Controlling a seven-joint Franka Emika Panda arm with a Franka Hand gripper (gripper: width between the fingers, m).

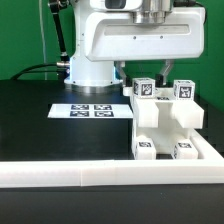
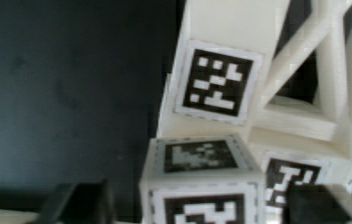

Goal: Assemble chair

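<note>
Black table (image 1: 30, 120), white rail (image 1: 60, 178) across front, marker board (image 1: 90, 109) beside chair (image 1: 165, 125). Gripper (image 1: 152, 72) over chair; open fingers closing around upper left tagged piece, not yet gripping.

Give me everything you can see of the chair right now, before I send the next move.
The small white plastic toy chair stands partly assembled on the black table, at the exterior view's right, close behind the long plain white rail. It is built of chunky, glossy-looking pieces bearing black-and-white square tags: two tagged ends point up, two face the camera low down. The gripper has its open fingers on either side of the upper left tagged piece and is closing on it. The wrist view shows tagged blocks close up.
</note>
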